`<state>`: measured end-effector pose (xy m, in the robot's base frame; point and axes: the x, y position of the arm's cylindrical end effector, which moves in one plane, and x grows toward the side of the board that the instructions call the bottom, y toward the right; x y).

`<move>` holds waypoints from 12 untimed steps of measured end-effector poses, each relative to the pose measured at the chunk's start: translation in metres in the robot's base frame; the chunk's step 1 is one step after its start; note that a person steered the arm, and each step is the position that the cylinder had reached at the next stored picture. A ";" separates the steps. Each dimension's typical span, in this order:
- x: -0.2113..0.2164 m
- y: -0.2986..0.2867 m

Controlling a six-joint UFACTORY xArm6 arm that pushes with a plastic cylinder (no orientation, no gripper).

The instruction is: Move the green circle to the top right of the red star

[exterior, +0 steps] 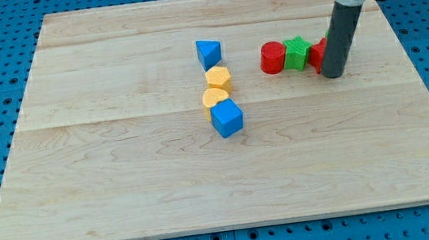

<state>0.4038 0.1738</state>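
Note:
My tip (334, 75) rests on the board at the view's right. Just to its left, a red block (318, 54) is partly hidden behind the rod, so its shape is unclear. It touches a green star-like block (298, 52). A red cylinder (272, 57) stands against the green block's left side. The three form a short row to the left of my rod. Only a bit of the green circle can be made out, at the rod's left edge; the rod hides whatever lies behind it.
A column of blocks stands at the board's middle: a blue triangle (209, 53) at its top, then a yellow hexagon (218, 77), a yellow rounded block (215, 97) and a blue cube (227, 118). The board's right edge (418, 70) is near my rod.

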 end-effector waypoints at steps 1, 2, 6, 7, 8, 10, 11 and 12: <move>0.000 0.000; 0.000 0.000; -0.038 0.056; -0.072 0.052; -0.094 0.055; -0.172 0.038; -0.180 0.010; -0.155 -0.006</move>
<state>0.2487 0.1673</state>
